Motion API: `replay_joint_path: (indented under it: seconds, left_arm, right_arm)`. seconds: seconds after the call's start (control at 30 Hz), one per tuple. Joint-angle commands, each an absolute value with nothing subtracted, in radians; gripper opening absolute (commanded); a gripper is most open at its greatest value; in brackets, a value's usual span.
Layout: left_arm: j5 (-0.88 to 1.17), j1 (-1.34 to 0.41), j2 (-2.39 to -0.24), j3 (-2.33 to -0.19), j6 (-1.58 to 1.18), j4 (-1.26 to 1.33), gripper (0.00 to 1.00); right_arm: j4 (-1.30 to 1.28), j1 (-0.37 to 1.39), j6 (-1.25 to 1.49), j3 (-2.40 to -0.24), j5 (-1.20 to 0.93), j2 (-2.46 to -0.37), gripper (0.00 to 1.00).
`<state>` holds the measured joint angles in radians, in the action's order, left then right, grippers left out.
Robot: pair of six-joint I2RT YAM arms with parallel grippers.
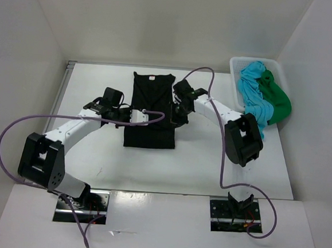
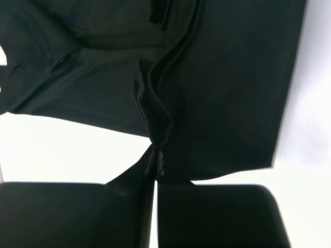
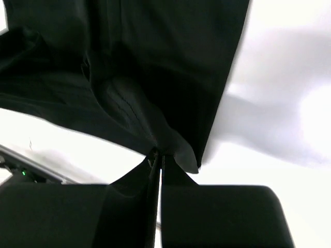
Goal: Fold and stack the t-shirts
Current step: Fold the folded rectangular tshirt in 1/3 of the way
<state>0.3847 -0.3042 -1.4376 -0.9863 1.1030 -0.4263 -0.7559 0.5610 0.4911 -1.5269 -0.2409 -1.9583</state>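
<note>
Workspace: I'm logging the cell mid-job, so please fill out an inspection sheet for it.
Surface: white table, no stains seen.
Job's things: black shirt lies partly folded mid-table; turquoise shirt and green shirt are heaped unfolded in the basket, spilling over its rim.
Clutter: nothing seen.
Grippers: left gripper and right gripper each have their fingers shut on a pinch of the black shirt.
Cables: purple cables loop loosely along both arms.
Surroundings: white walls on three sides.
</note>
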Motion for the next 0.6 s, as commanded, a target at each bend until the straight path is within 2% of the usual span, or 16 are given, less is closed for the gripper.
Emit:
replay_joint_path:
  seconds: [0.0,0.2,0.47,0.57]
  left_arm:
    - [0.453,-0.275,-1.501,-1.043,1.055,-0.331,0.03]
    - [0.472,-0.253,-1.606,-1.097,1.042,-0.247,0.03]
    - [0.471,-0.224,-1.704,-1.124,1.040,-0.143,0.04]
    - [0.471,-0.224,-1.724,-1.098,1.068,-0.133,0.11]
  right_arm:
    - [-0.802,0.529,0.423,-1.665,-0.253,-2.026,0.00]
    - [-0.853,0.500,0.379,-1.814,-0.284,-2.146,0.00]
    - [-0.854,0.430,0.370,-1.868,-0.328,-2.215,0.00]
    - [-0.867,0.430,0.356,-1.908,-0.350,-2.256,0.00]
